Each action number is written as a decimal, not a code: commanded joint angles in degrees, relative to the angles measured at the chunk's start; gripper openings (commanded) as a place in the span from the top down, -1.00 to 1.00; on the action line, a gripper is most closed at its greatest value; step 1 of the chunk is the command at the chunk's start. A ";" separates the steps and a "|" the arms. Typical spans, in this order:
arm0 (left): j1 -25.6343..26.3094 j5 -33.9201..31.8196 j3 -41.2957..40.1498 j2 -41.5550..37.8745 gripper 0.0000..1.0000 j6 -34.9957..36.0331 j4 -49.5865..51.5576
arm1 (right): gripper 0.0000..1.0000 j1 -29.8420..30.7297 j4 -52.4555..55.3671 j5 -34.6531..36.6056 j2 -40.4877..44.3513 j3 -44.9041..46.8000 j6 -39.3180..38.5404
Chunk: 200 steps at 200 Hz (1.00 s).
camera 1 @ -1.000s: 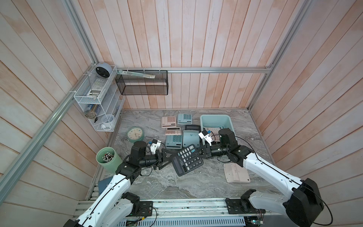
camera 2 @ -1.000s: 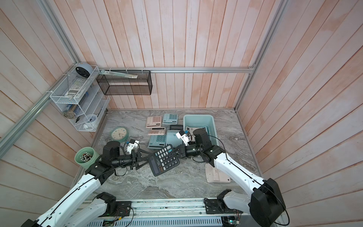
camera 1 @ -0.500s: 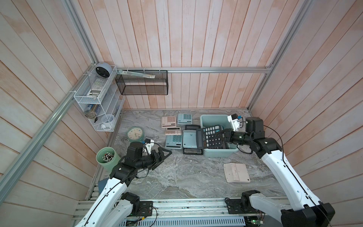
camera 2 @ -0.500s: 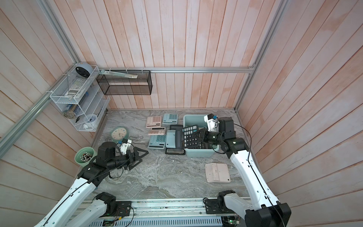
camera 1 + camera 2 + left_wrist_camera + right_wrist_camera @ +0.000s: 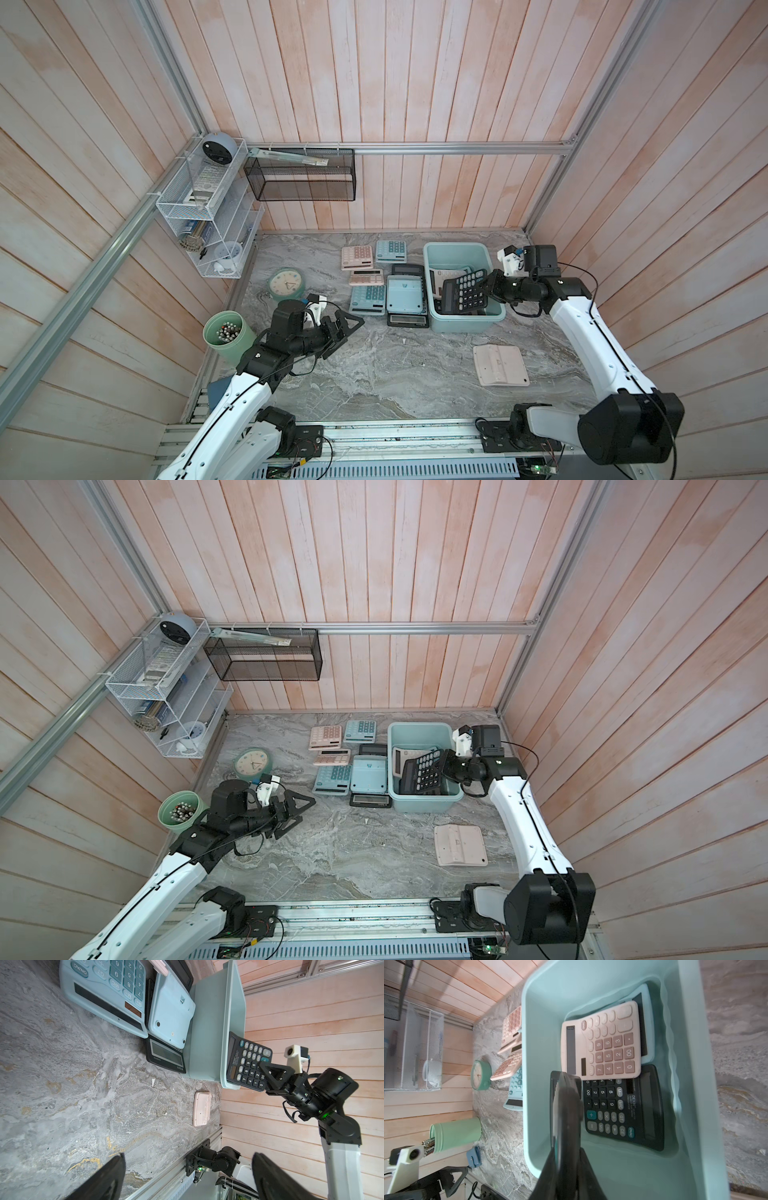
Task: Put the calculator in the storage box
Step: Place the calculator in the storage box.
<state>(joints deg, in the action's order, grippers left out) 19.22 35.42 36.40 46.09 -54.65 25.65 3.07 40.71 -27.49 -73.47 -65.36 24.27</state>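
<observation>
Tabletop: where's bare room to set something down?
Bare marble between the left gripper and the overturned pink calculator, down to the front rail. Crowded: the calculator cluster beside the storage box, where the right gripper holds the black calculator.

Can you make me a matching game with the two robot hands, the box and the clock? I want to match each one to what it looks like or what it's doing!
Things:
1. left hand
2. right hand
3. storage box
4. clock

Descriptions:
A. round, with a mint green rim
B. shut on the black calculator
C. open, holding nothing
D. pale teal, with a pink calculator inside

Pairs: 1-C, 2-B, 3-D, 4-A
</observation>
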 commanded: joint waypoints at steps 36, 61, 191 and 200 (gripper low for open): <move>-0.24 -1.23 -0.72 1.56 -1.00 0.60 -2.32 | 1.00 1.95 3.02 0.26 -4.04 0.15 -3.41; -0.24 -1.25 -0.83 1.86 -1.00 0.75 -2.30 | 1.00 3.03 3.39 0.00 -6.41 -0.40 -3.69; -0.24 -2.06 -1.77 2.93 -1.00 1.04 -3.13 | 0.84 5.28 1.93 0.07 -13.65 3.50 -4.32; -0.24 -2.28 -1.86 3.00 -1.00 1.04 -3.28 | 0.75 5.31 2.63 0.53 -13.43 3.23 -4.74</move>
<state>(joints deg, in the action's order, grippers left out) 19.22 34.20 35.42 48.77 -54.63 23.97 7.53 38.70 -26.85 -86.28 -63.16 21.21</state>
